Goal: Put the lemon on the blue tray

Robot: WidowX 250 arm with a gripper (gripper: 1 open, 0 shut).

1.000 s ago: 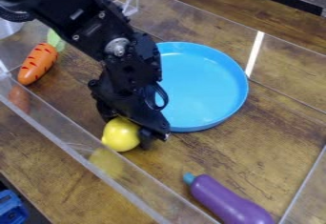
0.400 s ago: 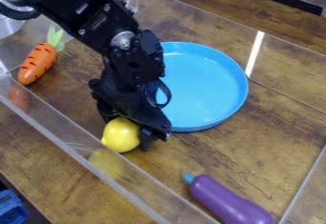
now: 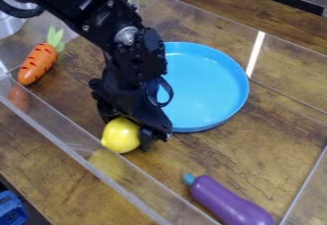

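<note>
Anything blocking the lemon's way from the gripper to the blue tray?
Nothing visible lies between the lemon and the blue tray except the gripper itself, which is right at the lemon.

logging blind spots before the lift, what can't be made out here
- claw's fingertips: camera view, partly behind the lemon and its own dark housing
- lemon's far side: same view, hidden under the claw
- blue tray's left rim: same view, behind the arm
- blue item, lower left: cut off by the picture edge

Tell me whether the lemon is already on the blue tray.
No, the lemon is at the gripper's fingertips, outside the tray.
</note>
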